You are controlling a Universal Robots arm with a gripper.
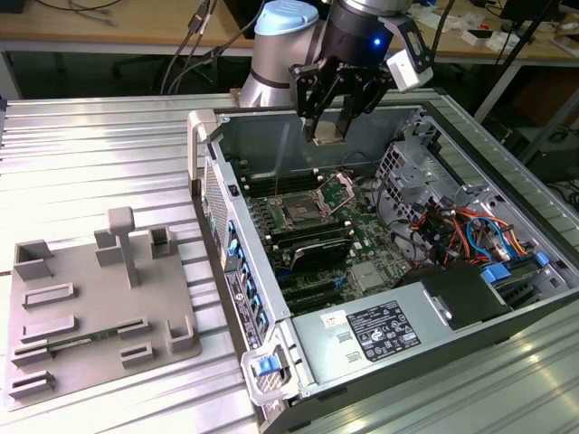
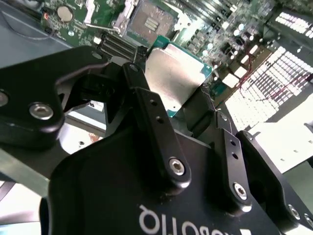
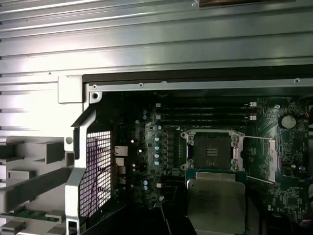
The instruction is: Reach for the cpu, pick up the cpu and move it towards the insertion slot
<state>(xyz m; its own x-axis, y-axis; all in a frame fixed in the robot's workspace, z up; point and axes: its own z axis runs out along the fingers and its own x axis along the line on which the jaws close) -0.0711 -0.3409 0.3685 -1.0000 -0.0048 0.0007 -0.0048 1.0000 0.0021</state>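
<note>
Black tool (image 2: 178, 105) arms sit closest to the second wrist view, and its two fingers (image 2: 142, 93) are shut tight on the cpu (image 2: 173, 78). That little chip is flat and square with a pale silver top, and it hangs in the air, pinched on two sides. In the exterior view the tool (image 1: 327, 134) holds the cpu (image 1: 327, 132) up high over the open computer case (image 1: 534, 244), near its back wall. The slot (image 1: 298, 214) is down below the tool on the green board (image 1: 362, 244), a bit toward the exterior view's left. In the first wrist view the cpu (image 3: 215, 203) sits just beside the slot (image 3: 211, 152), and the two are close but not touching. The slot has a shiny metal frame, a dark middle and a thin wire lever swung out to one side, so it looks open. The chip's edges look nearly lined up with the slot's edges, maybe a tiny bit turned. So the pick up looks done, and the chip is most of the way to the slot. A gray plate (image 1: 90, 307) with little holders lies on the ribbed metal desk (image 1: 90, 154), well away from the tool. White letters are printed on the tool body in the second wrist view, upside down and cut off. A black label (image 1: 384, 330) with small print sits on the case, too small to read.
</note>
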